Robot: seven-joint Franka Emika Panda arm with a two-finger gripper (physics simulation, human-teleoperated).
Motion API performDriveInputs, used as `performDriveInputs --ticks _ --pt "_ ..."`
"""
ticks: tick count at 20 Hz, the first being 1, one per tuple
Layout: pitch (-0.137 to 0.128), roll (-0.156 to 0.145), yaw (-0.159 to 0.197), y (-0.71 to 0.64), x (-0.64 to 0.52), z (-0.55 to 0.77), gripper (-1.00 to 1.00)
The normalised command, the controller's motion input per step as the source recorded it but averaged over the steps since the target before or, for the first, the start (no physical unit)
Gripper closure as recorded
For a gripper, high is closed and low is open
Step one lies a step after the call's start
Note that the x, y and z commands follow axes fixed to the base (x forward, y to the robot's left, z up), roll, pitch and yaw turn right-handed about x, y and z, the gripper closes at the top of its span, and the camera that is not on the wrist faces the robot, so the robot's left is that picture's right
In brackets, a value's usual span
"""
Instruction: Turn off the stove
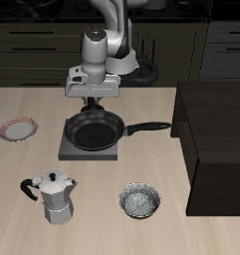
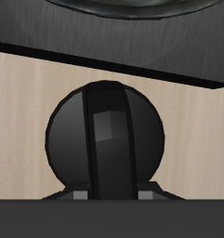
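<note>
The stove (image 1: 70,150) is a flat grey square plate near the table's middle, with the black frying pan (image 1: 95,130) on it. My gripper (image 1: 92,103) stands upright at the stove's back edge, its fingertips hidden behind the pan. In the wrist view the stove's round black knob (image 2: 106,139) takes up the middle of the frame, with its raised ridge pointing straight away from me. My gripper (image 2: 111,194) sits low over it, and small grey fingertips (image 2: 78,195) press against both sides of the ridge. The stove's dark edge (image 2: 48,42) lies beyond the knob.
A silver moka pot (image 1: 57,197) and a patterned bowl (image 1: 139,200) stand near the table's front edge. A red-rimmed plate (image 1: 18,128) lies off to one side. A tall dark cabinet (image 1: 216,139) stands at the other side, close to the pan's handle (image 1: 149,127).
</note>
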Motion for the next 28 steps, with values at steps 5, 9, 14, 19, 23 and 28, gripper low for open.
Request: performDriveInputs --ticks 5,9,14,19,23,28 --pt "-0.006 0.002 -0.041 0.09 0.03 0.05 1.0" --pt "-0.007 0.019 -0.029 0.15 0.03 0.02 1.0" --pt "0.008 0.011 -0.065 0.13 0.06 0.03 1.0" --pt "0.008 0.008 -0.038 0.11 0.08 -0.03 1.0" --pt "0.007 -0.01 -0.053 0.01 0.02 0.02 1.0" --pt "0.003 -0.015 -0.038 -0.04 0.04 0.02 1.0"
